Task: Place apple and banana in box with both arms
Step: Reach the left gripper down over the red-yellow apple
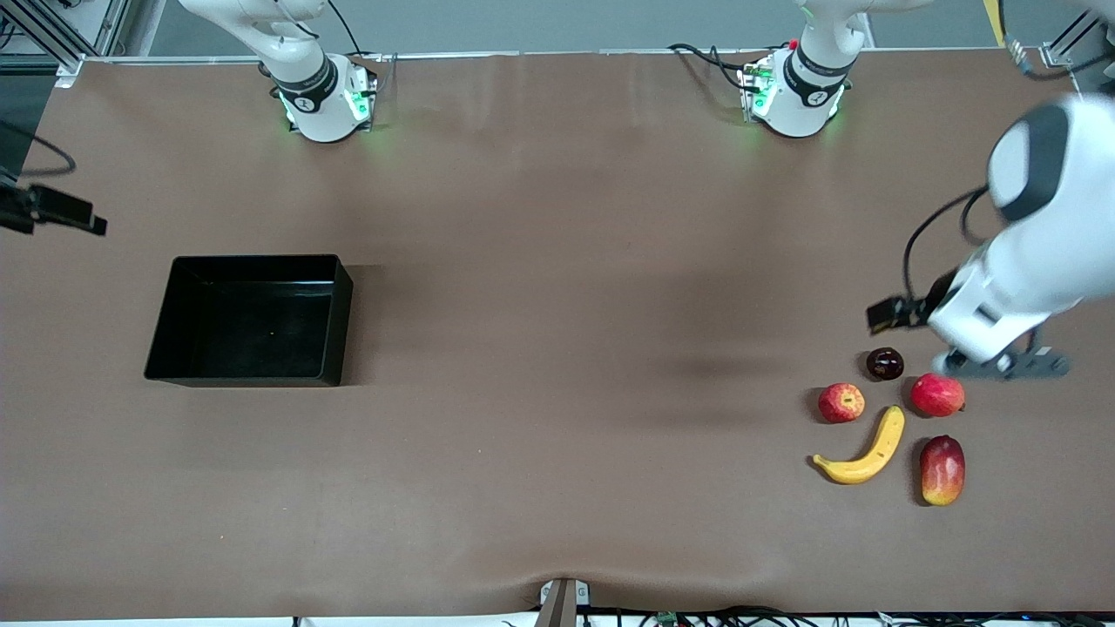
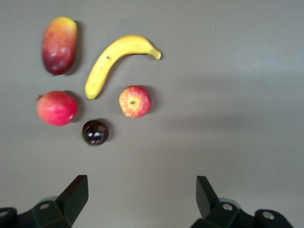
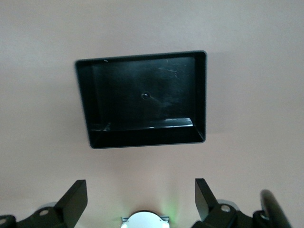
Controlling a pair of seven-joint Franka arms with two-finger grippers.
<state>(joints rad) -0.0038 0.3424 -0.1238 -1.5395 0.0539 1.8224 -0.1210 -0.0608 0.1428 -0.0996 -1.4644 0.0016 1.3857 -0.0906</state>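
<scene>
1. Mostly hidden: in the front view the right gripper is out of frame except for its fingers at the left edge; otherwise only the right arm's base (image 1: 322, 100) and lower link show at the edge where the bases stand. The left arm (image 1: 1037, 252) is cut off by the picture's edge at its own end of the table, and its wrist body covers most of its gripper.
2. Left gripper (image 2: 142, 197): hangs over the table just beside the fruit cluster, near the corner at the left arm's end closest to the front camera. Fingers spread wide, holding nothing, touching nothing.
3. Right gripper (image 3: 141, 199): seen in the right wrist view and partly in the front view, up in the air near the box (image 1: 338, 296). Fingers spread wide, nothing between them.
4. The box sits toward the right arm's end of the table, roughly midway between the base edge and the camera edge. Its inside is dark; no fruit can be made out in it.
5. Apple (image 1: 841, 402) lies on the table in the cluster, apart from its neighbours.
6. Banana (image 1: 864, 453) lies nearer the front camera than the apple, just beside it.
7. Also in the cluster: a dark round fruit (image 1: 884, 363), a smooth red fruit (image 1: 937, 394) and a red-yellow oblong fruit (image 1: 942, 470).
</scene>
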